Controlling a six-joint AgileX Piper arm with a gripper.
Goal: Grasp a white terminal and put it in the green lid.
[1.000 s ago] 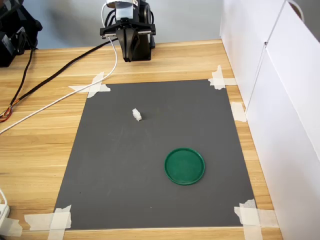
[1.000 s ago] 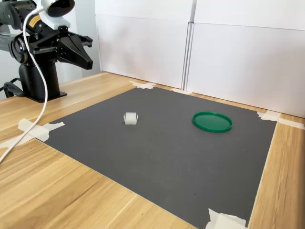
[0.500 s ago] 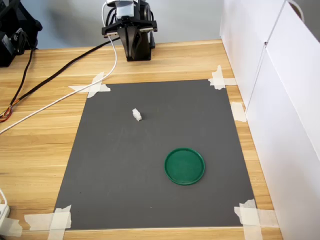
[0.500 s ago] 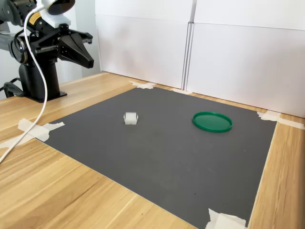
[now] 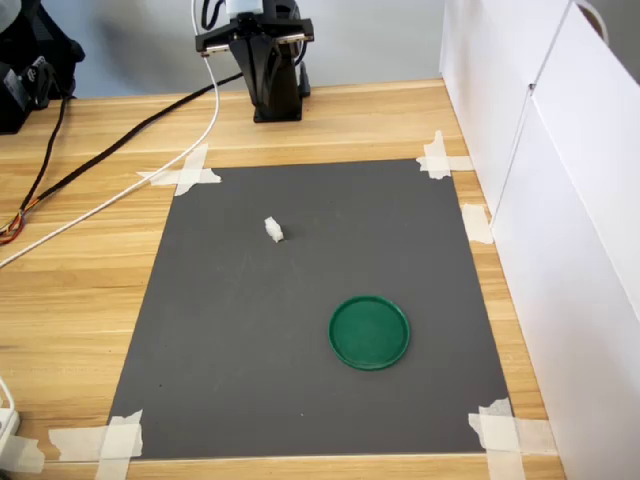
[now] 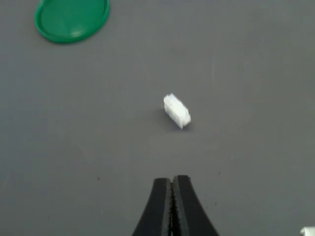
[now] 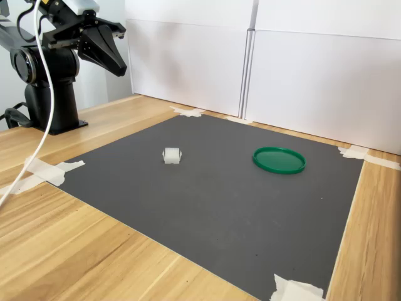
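Our gripper (image 6: 171, 184) has risen — fingers pressed together, empty — short of the white terminal (image 6: 176, 111); green lid (image 6: 72, 18) waits.

So colour-wise: the mat (image 5: 300, 330) is a flat dark grey, no pattern at all, pinned down with off-white tape strips (image 5: 185, 172) at the corners. The table (image 5: 80, 280) is light honey-coloured wood with streaky grain lines. The terminal (image 6: 176, 111) is plain white, and the lid (image 5: 369, 332) is a solid deep green. The gripper (image 6: 171, 189) is black, same as the arm's base (image 7: 47, 88). White cable (image 5: 110, 205), black cable (image 5: 95, 158), white panels (image 7: 313, 69) behind.
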